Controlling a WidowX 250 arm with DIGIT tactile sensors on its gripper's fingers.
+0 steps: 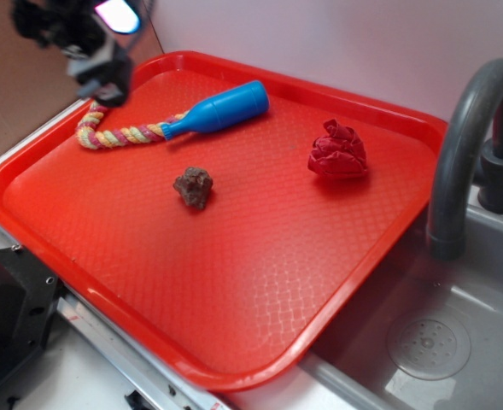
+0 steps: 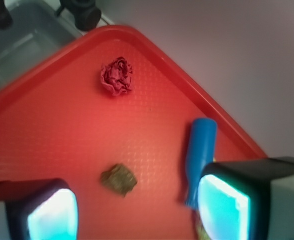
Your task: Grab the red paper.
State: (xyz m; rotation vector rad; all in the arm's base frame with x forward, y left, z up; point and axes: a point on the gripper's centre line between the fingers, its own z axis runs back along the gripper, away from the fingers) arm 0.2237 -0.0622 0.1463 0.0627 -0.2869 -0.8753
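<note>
Gripper (image 2: 132, 210) wide open and empty, high over the tray's (image 1: 260, 282) corner; nothing grasped yet.

The red paper (image 1: 337, 150) sits alone near the tray's far edge, well apart from the brown lump (image 1: 193, 186) and blue-handled rope toy (image 1: 217, 109); likely light, soft, crushable; close across its middle, from above.

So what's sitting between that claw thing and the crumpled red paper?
In the outside view, the rope toy's blue handle. In the wrist view, the brown lump lies between the gripper and the red paper.
</note>
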